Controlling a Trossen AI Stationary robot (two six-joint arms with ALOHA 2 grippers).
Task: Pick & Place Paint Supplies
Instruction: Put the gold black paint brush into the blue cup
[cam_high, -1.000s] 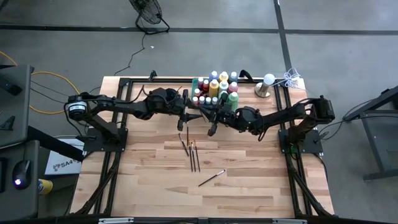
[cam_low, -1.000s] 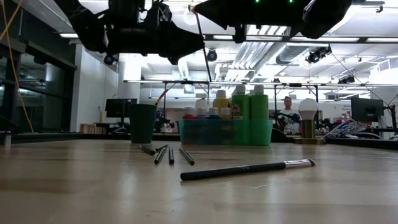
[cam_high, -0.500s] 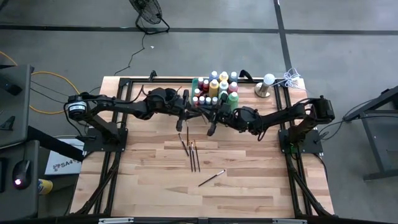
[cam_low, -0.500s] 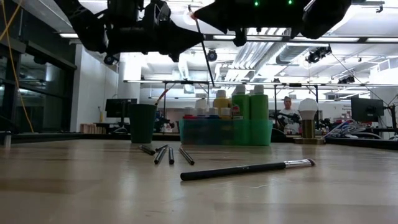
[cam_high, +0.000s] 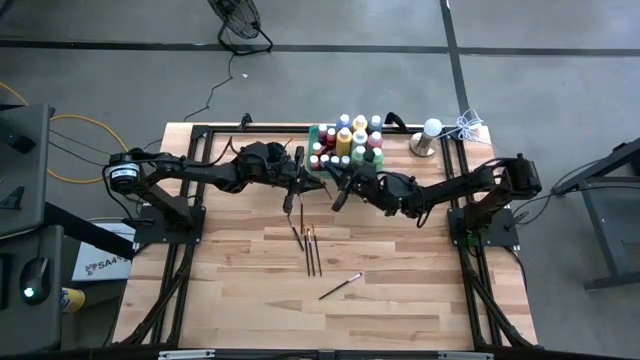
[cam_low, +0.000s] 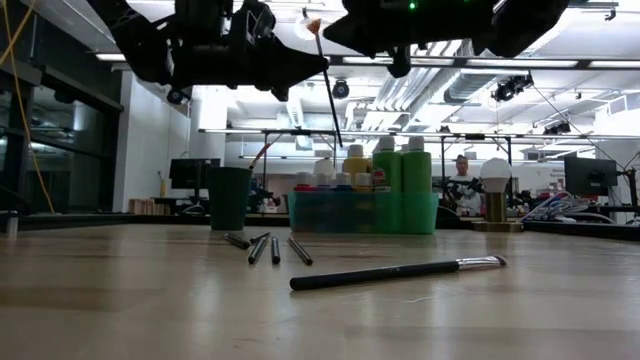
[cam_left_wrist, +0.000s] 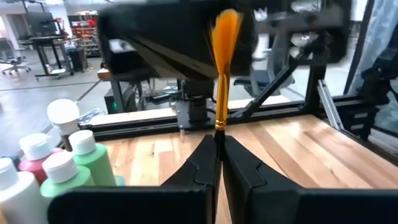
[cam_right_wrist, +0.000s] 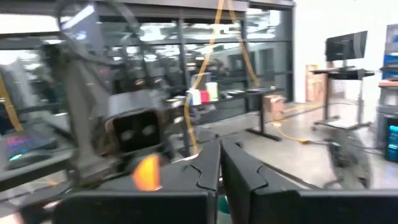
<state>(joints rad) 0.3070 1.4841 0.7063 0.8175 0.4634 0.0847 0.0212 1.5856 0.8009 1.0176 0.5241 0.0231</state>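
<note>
While five paintbrushes (cam_high: 312, 250) lay on the table (cam_high: 230, 290), the left gripper (cam_high: 300, 186) hung above it, fingers clamped on an orange-tipped paintbrush (cam_left_wrist: 222, 68). Just to its right, the right gripper (cam_high: 338, 188) hovered with fingers nearly together, beside the bottle-filled green tray (cam_low: 420, 215).

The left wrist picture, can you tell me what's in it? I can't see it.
The left gripper has its jaws shut on a thin paintbrush that stands up with orange bristles on top. Paint bottles with pale caps, green, pink and white, stand to one side, and the wooden table stretches out beyond.
</note>
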